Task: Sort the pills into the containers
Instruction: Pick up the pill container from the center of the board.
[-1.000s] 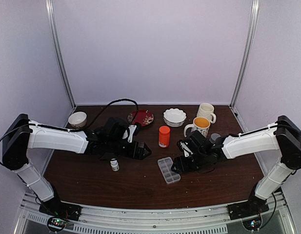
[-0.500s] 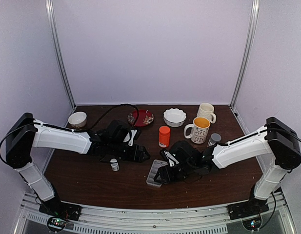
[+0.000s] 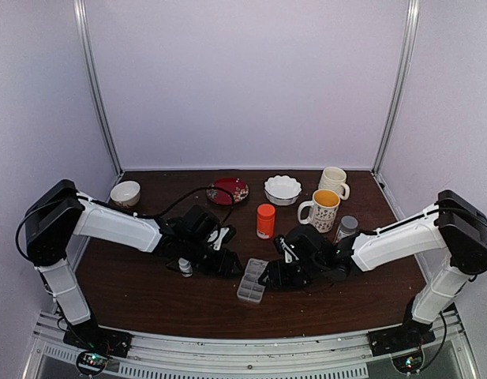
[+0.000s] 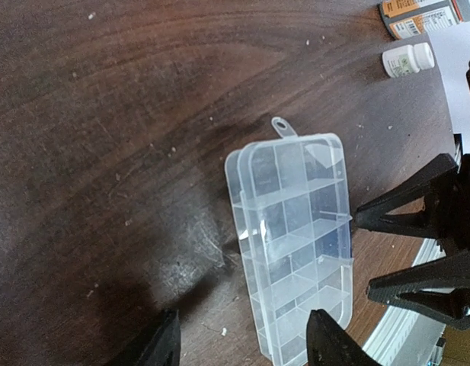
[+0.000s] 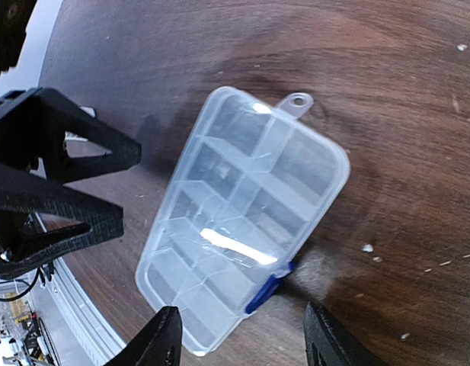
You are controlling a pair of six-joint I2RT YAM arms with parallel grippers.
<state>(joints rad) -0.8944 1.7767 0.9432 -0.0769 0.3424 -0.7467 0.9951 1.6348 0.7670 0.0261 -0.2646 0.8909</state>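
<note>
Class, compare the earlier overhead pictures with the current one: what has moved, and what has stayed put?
The pill organizer slid left and turned a little, the right pincer travelling with it; no firm grip shows now. The left pincer swung in toward the organizer from the other side. The orange bottle, small white bottle, red plate and yellow-lined mug stayed put.

The pill organizer is clear glossy plastic; the table dark scuffed wood.

An orange bottle is standing mid-frame on the brown table. A yellow-lined mug, cream mug and scalloped bowl are sitting right of centre, and a red plate is lying left of them.
</note>
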